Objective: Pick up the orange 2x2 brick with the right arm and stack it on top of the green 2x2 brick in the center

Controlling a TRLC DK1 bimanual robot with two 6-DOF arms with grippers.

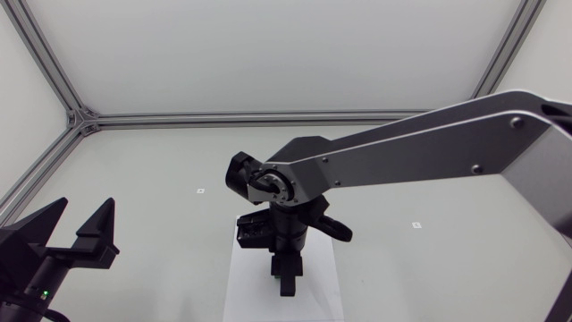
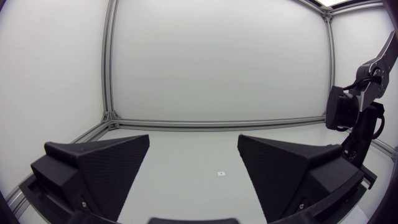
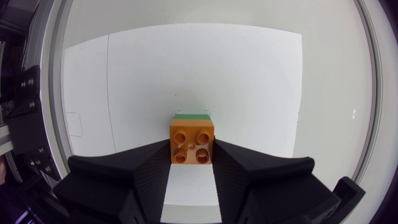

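Observation:
In the right wrist view the orange 2x2 brick [image 3: 192,142] sits studs-up between the fingers of my right gripper [image 3: 192,152], which is shut on it from both sides. A thin strip of the green 2x2 brick [image 3: 191,116] shows just beyond the orange brick's far edge, beneath it. Seen from the head view, my right gripper [image 1: 286,279] points straight down over the white sheet [image 1: 246,295] at the table's centre, and the arm hides both bricks. My left gripper [image 1: 80,234] stands open and empty at the near left, its fingers [image 2: 106,165] wide apart.
The white sheet [image 3: 205,74] lies flat under the bricks. Two small marks are on the table, one [image 1: 200,190] left of centre and one [image 1: 416,224] to the right. My right arm [image 2: 351,118] shows beside the left gripper's far side.

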